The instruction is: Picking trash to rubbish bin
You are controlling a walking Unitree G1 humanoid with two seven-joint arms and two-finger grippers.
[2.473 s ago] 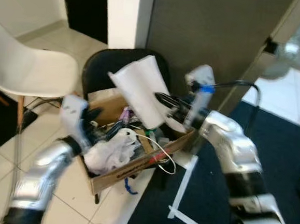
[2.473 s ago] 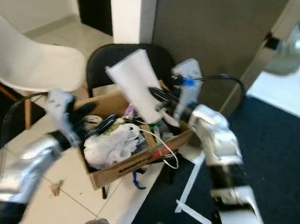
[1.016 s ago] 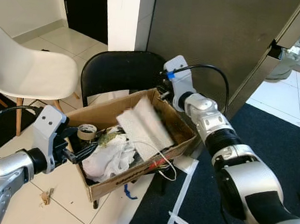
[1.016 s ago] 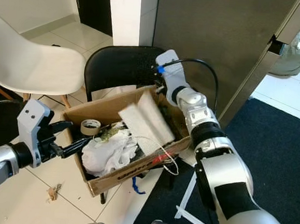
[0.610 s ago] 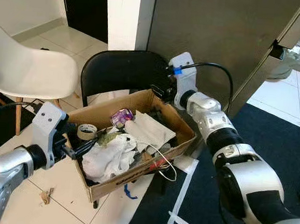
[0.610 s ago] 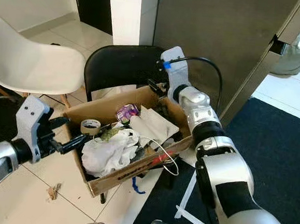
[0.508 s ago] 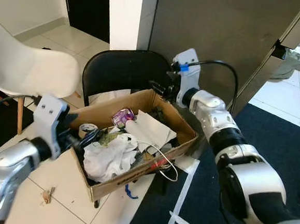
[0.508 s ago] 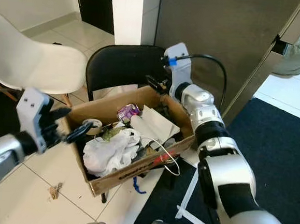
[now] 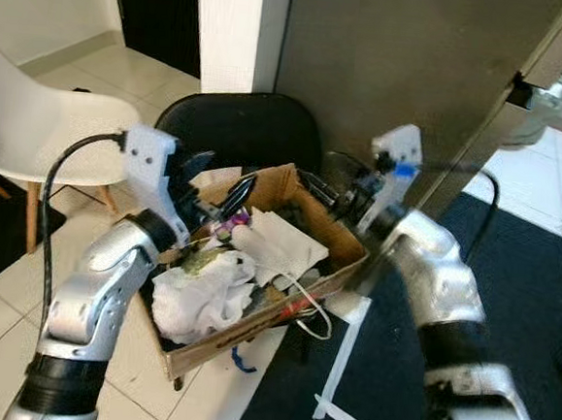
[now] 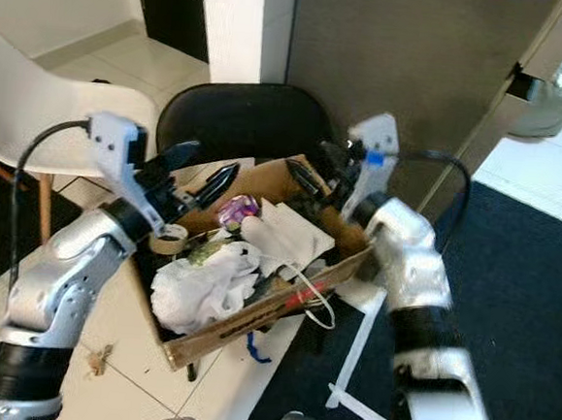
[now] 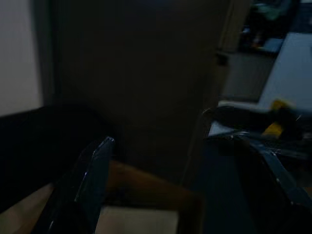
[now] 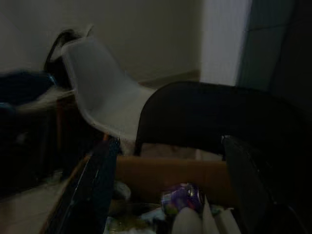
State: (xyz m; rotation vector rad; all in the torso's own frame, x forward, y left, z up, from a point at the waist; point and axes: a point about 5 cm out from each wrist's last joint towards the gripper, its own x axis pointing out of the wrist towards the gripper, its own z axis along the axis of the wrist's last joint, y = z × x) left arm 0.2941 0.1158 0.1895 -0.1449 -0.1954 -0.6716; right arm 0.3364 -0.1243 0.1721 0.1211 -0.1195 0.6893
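Trash fills the cardboard box (image 9: 253, 315), which serves as the rubbish bin and rests on the black chair (image 9: 243, 129). The left claw (image 9: 219, 188) hovers over the box's far rim, left of centre, with its two black fingers spread apart and nothing between them. Just below it sits a roll of tape (image 10: 168, 238); a crumpled white plastic bag (image 9: 202, 291) lies lower and toward the robot. A purple wrapper (image 10: 239, 209) lies between the two claws, close to the left one's fingertips. Beside it, toward the right claw, a white sheet of paper (image 9: 278, 244) lies flat on top of the heap, and a thin white wire (image 9: 307, 309) loops over the box's front edge below that. The right claw (image 10: 313, 178) hangs at the far right corner of the box, fingers parted and empty, just above the cardboard rim. Behind the left arm stands a white chair (image 9: 34, 132).

Judging by the open, empty claws and the paper resting inside the box, the drop step looks finished. The next move likely calls for lifting both claws clear of the rim without snagging the wire, then finding the next piece; a small brown scrap (image 10: 104, 355) lies on the tiled floor, well below the left claw.
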